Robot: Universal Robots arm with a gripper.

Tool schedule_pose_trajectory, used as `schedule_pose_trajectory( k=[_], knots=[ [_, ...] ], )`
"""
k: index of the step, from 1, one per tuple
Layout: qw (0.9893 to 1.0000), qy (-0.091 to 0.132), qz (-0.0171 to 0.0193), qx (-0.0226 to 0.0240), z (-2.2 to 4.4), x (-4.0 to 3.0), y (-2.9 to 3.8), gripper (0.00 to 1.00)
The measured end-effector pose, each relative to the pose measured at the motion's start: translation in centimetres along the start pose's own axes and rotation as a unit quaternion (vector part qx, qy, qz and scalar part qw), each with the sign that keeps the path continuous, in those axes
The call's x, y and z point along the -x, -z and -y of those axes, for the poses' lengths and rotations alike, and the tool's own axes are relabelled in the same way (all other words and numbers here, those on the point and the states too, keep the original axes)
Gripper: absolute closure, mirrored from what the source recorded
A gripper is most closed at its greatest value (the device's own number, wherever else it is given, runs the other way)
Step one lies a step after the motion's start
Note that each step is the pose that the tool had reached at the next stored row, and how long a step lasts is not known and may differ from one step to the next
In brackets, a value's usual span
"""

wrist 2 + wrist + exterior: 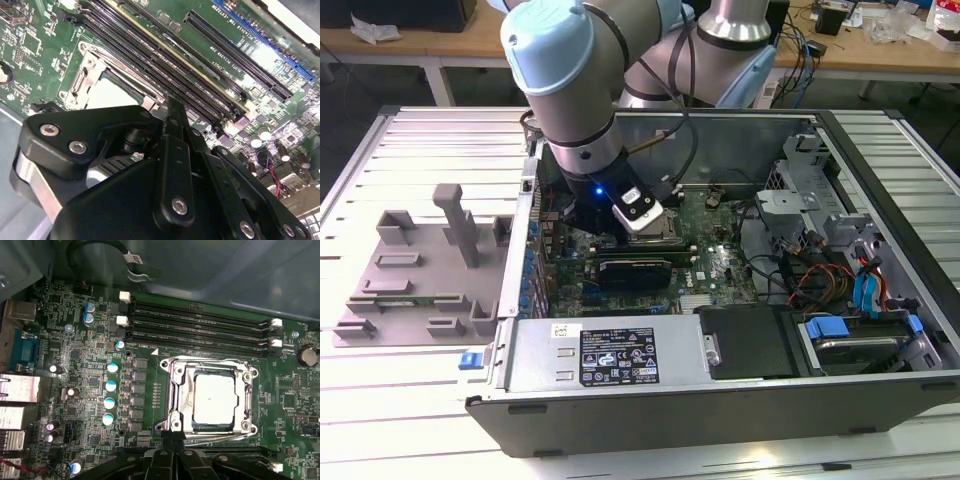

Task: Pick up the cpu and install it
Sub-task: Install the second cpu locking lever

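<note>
The cpu (215,397), a flat square chip with a pale silver top, lies inside the metal socket frame (175,390) on the green motherboard (90,390). The second wrist view shows the cpu (112,92) in the same frame, partly behind the black linkage. My gripper (173,436) hovers just off one edge of the socket, its fingertips pressed together with nothing between them. In the second wrist view the gripper (172,107) ends in a single narrow tip over the socket edge. In the exterior view the arm (570,90) reaches down into the open computer case (720,400).
Black memory slots (200,322) run along one side of the socket. Upright capacitors (111,385) and rear port blocks (17,390) stand on another side. The exterior view shows a grey fixture plate (420,280) at the exterior view's left and drive bays with cables (850,290) at its right.
</note>
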State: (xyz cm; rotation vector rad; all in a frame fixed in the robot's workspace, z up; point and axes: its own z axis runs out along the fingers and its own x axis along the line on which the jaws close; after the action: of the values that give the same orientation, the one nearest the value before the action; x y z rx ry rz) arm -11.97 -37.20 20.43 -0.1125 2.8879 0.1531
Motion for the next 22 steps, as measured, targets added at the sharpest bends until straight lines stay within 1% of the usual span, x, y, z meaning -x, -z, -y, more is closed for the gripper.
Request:
schedule_pose_trajectory(
  k=[1, 2, 3, 5, 6, 7, 10, 11, 12, 13, 14, 16, 17, 20, 22],
  knots=[
    [1.0000, 0.000, 0.0023, 0.0008, 0.00, -0.26, -0.15, 0.89],
    [1.0000, 0.000, 0.0037, 0.0015, 0.00, -0.37, -0.21, 0.89],
    [1.0000, 0.000, 0.0065, 0.0031, 0.01, -0.49, -0.28, 0.89],
    [0.9999, 0.000, 0.0099, 0.0054, 0.01, -0.55, -0.32, 0.89],
    [0.9999, -0.001, 0.0136, 0.0080, 0.01, -0.58, -0.34, 0.89],
    [0.9998, -0.001, 0.0162, 0.0098, 0.01, -0.59, -0.36, 0.89],
    [0.9998, -0.001, 0.0163, 0.0098, -0.01, -0.56, -0.21, 0.89],
    [0.9998, -0.001, 0.0156, 0.0100, -0.09, -0.31, 0.60, 0.89],
    [0.9998, -0.001, 0.0154, 0.0099, -0.15, -0.14, 1.18, 0.89],
    [0.9998, -0.001, 0.0152, 0.0099, -0.19, -0.02, 1.62, 0.89],
    [0.9998, -0.001, 0.0144, 0.0100, -0.23, 0.18, 2.19, 0.89],
    [0.9999, -0.002, 0.0132, 0.0100, -0.27, 0.37, 2.59, 0.89],
    [0.9999, -0.002, 0.0123, 0.0100, -0.30, 0.56, 2.93, 0.89],
    [0.9999, -0.002, 0.0101, 0.0101, -0.41, 1.09, 4.24, 0.89],
    [0.9999, -0.002, 0.0083, 0.0103, -0.53, 1.54, 5.50, 0.89]
  ],
)
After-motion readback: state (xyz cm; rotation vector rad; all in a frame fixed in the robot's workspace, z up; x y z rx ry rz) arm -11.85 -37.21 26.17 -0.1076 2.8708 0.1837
